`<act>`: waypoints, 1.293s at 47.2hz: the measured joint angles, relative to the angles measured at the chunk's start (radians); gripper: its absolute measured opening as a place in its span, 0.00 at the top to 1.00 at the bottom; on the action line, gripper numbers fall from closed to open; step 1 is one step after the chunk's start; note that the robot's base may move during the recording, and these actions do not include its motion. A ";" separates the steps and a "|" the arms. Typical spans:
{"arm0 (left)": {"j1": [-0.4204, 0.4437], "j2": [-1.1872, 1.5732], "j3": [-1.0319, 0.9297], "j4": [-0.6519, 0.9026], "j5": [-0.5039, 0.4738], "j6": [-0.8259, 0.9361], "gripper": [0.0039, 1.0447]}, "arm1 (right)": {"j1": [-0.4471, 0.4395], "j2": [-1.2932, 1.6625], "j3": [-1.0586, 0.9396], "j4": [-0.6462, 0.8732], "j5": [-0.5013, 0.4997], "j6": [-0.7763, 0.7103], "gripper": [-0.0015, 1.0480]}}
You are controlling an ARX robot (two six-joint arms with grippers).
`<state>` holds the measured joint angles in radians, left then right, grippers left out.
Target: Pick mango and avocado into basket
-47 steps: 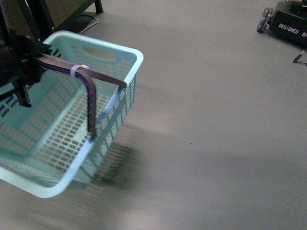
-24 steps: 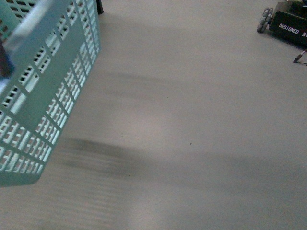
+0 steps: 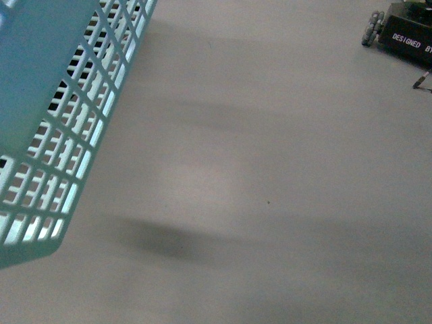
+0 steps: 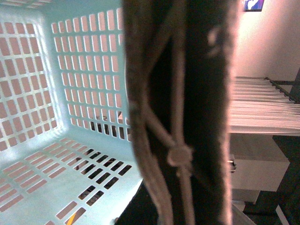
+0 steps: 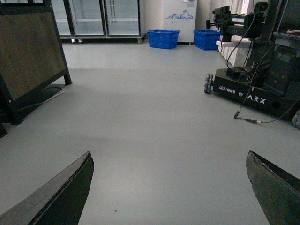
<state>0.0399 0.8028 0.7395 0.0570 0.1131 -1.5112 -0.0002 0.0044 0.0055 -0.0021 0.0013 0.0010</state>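
The light teal basket (image 3: 47, 128) hangs at the far left of the front view, lifted off the grey floor with its slotted underside facing me. In the left wrist view its slotted walls and floor (image 4: 70, 117) show, holding nothing I can see, and its brown-grey handle (image 4: 180, 112) fills the middle, close to the lens. My left gripper is shut on that handle; its fingers are hidden. My right gripper (image 5: 169, 164) stands wide open over bare floor, nothing between its fingertips (image 5: 77, 180). The mango and the avocado are out of view.
A black wheeled robot base (image 5: 248, 91) with a trailing cable stands on the floor to the right. Two dark blue crates (image 5: 163, 38) sit by the far wall beside glass-door fridges (image 5: 101, 18). A dark shelf frame (image 5: 28, 61) stands at left.
The basket has swung upward and to the left in the front view, from hanging with its inside showing to showing only its underside. Its shadow on the floor has shrunk.
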 joint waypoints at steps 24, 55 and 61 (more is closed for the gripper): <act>0.006 -0.031 0.014 -0.146 -0.036 0.301 0.94 | 0.000 0.000 0.000 0.000 0.000 0.000 0.07; 0.004 -0.031 0.014 -0.148 -0.035 0.307 0.94 | 0.000 0.000 0.000 0.000 0.000 0.000 0.07; 0.004 -0.031 0.014 -0.148 -0.028 0.306 0.94 | 0.000 0.000 0.000 0.000 0.000 0.000 0.07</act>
<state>0.0437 0.7715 0.7540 -0.0914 0.0853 -1.2049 -0.0002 0.0044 0.0055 -0.0021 0.0013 0.0006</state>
